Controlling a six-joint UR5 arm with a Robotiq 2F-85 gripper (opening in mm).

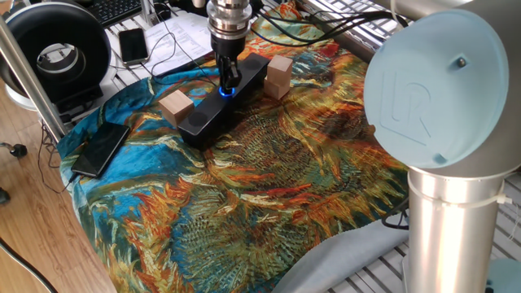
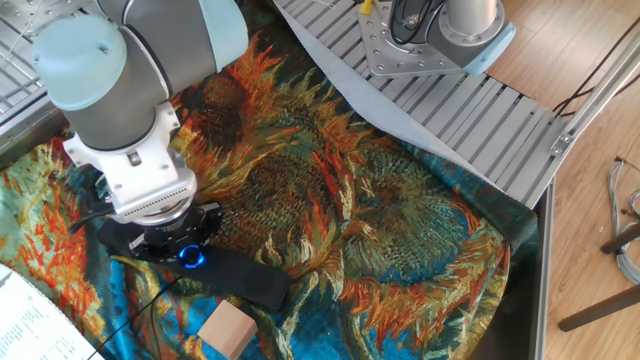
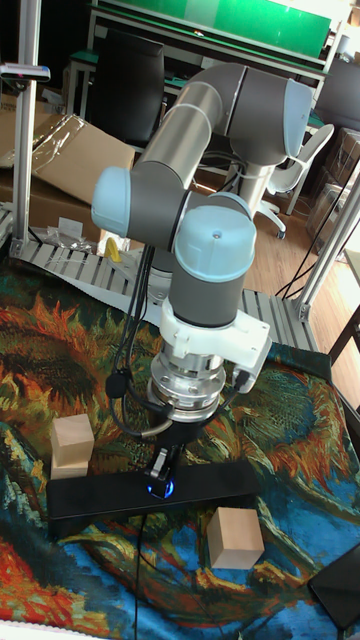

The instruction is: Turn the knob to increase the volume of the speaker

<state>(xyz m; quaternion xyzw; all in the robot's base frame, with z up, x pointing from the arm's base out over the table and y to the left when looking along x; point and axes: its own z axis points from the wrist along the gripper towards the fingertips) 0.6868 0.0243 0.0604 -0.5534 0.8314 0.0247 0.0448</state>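
The speaker (image 1: 203,118) is a long black bar lying slantwise on the patterned cloth, also seen as the speaker (image 2: 250,282) and the speaker (image 3: 100,492). Its knob (image 1: 225,92) glows blue at mid-top, visible again as the knob (image 2: 190,258) and the knob (image 3: 160,489). My gripper (image 1: 228,81) points straight down with its narrow fingers shut on the knob. In the other fixed view the wrist hides most of the gripper (image 2: 186,250). In the tall fixed view the gripper (image 3: 163,472) stands right on the blue glow.
Three pale wooden blocks (image 1: 175,106) (image 1: 279,75) flank the speaker, touching or nearly touching it. A flat black phone (image 1: 100,148) lies at the cloth's left edge. A round black fan (image 1: 57,53) and another phone (image 1: 133,45) sit behind. Cables run at the back.
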